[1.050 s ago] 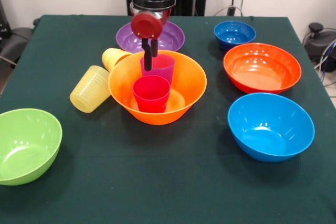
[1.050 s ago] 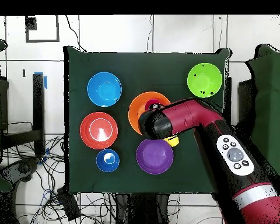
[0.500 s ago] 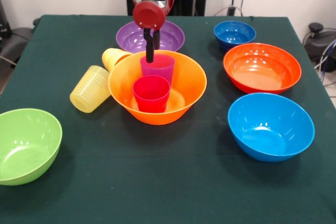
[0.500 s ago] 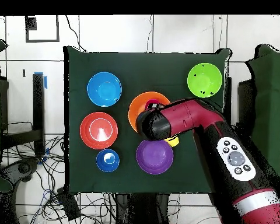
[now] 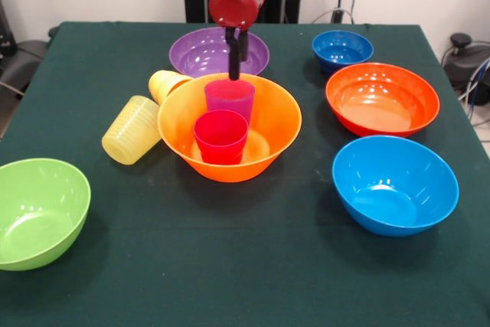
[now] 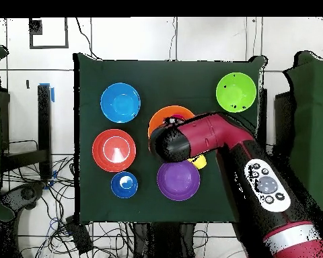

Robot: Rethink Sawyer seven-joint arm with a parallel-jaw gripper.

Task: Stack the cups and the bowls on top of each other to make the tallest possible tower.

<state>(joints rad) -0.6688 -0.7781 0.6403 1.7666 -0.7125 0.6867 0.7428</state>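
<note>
The fingers (image 5: 234,57) hang narrow and empty above the purple cup (image 5: 229,97), having risen and drifted toward 1 o'clock. The purple cup and the red cup (image 5: 220,135) stand side by side in the orange bowl (image 5: 276,124), so nothing is stacked yet. Overhead, the arm (image 6: 211,138) hides both; the front view shows them plainly.

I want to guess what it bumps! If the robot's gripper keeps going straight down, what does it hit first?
Probably the purple cup standing in the big orange bowl. The gripper points down just above the cup's back rim, though depth is hard to judge.
</note>
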